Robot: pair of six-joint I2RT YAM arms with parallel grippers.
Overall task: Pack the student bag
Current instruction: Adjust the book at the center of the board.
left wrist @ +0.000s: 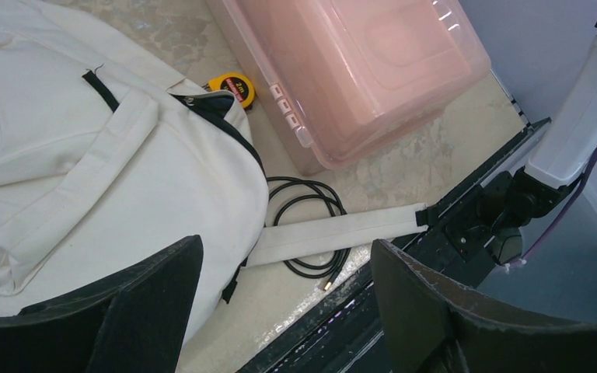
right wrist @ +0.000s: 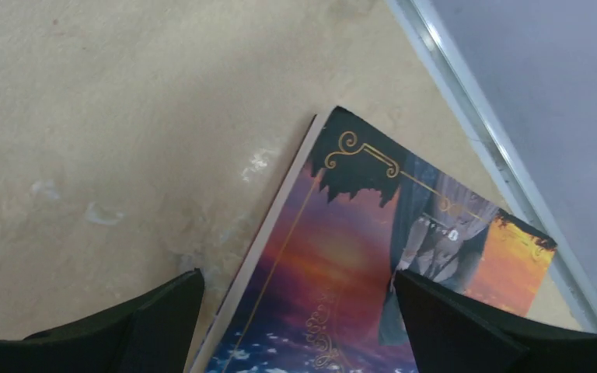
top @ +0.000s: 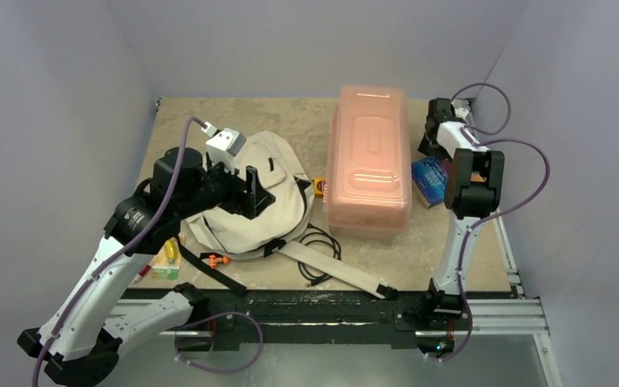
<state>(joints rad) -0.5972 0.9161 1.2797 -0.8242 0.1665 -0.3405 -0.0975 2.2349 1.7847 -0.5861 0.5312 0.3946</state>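
Note:
The cream student bag (top: 246, 211) lies flat at the table's left-middle, one strap (top: 334, 270) trailing toward the front edge; it also shows in the left wrist view (left wrist: 85, 179). My left gripper (top: 254, 193) hovers over the bag's right side, open and empty, its jaws wide apart (left wrist: 284, 311). A book with a blue and orange cover (top: 430, 179) lies flat at the right, beside the pink box. My right gripper (top: 435, 133) hangs just above the book (right wrist: 373, 256), open and empty, one jaw past its edge, the other over its cover (right wrist: 299, 318).
A translucent pink plastic box (top: 368, 160) stands mid-table. A yellow tape measure (left wrist: 232, 87) lies between bag and box. A coiled black cable (left wrist: 311, 225) lies under the strap. Orange and yellow-green small items (top: 169, 260) lie at front left. Walls close in on both sides.

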